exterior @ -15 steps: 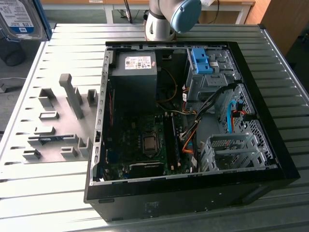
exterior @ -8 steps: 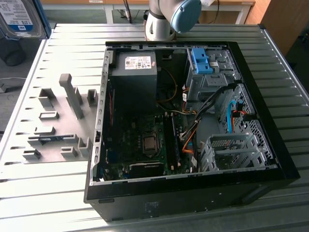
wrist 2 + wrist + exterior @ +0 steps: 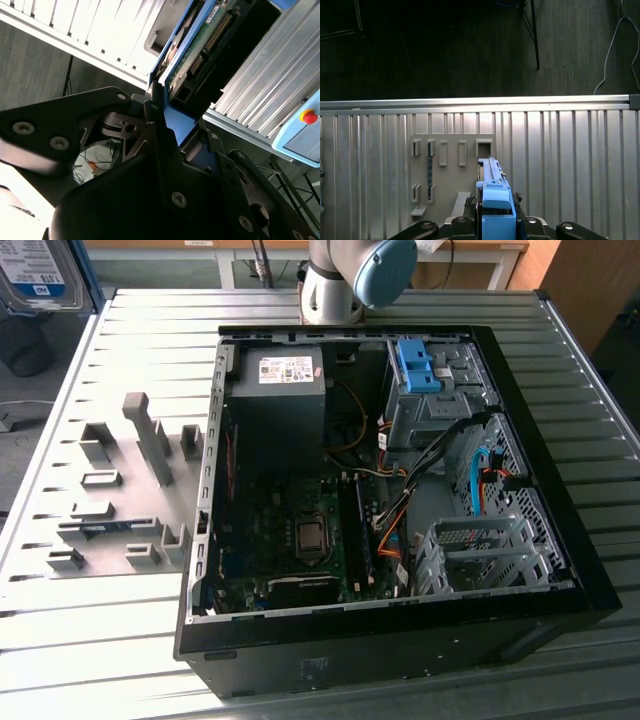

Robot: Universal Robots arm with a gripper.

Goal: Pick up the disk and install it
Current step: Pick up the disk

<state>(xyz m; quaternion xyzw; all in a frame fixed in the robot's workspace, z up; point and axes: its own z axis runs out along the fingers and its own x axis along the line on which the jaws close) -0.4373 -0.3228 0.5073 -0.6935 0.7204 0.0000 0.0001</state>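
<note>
— The disk point(image 3: 35, 275) hangs at the exterior view's left, white-and-blue label facing us; I can't make out the print.
— Held?
— Yes, the pincer point(image 3: 495, 212) is clamped on its blue-railed edge in both wrist views, the grey holder plate point(image 3: 452, 175) beyond its tips.
— The arm?
— Its base point(image 3: 330, 295) stands beyond the open computer case point(image 3: 400, 640), well apart from the pincer.
</note>
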